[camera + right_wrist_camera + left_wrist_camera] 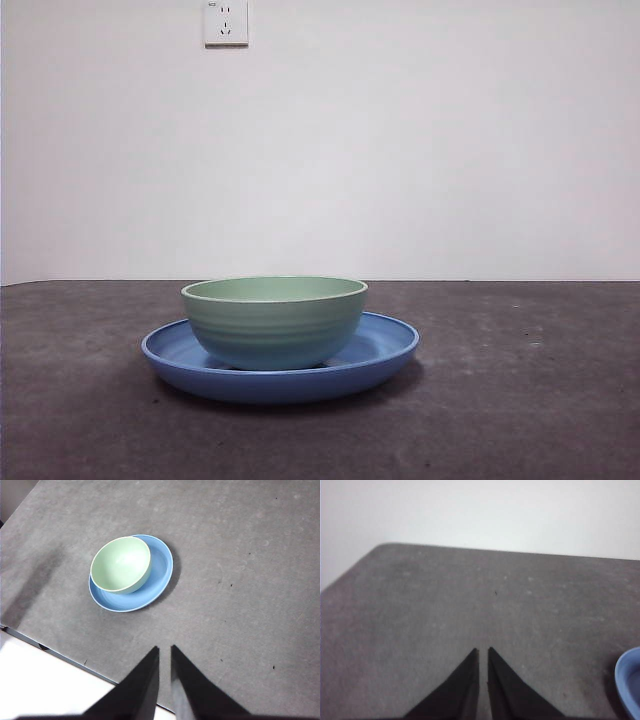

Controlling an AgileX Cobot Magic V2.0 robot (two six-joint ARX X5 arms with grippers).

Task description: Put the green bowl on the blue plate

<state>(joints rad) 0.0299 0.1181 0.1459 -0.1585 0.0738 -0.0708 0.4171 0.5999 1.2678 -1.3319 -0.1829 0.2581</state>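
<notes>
The green bowl (274, 320) stands upright inside the blue plate (385, 345) on the dark table; it sits off-centre, toward one side of the plate. The right wrist view shows both from above, the bowl (120, 564) and the plate (159, 567). My right gripper (164, 649) hangs high above the table, well clear of them, jaws shut and empty. My left gripper (482, 650) is shut and empty over bare table, with only the plate's rim (626, 677) at the picture's edge. Neither arm shows in the front view.
A white wall with a socket (226, 22) stands behind the table. The table's edge (60, 652) runs near the plate in the right wrist view, with pale floor beyond it.
</notes>
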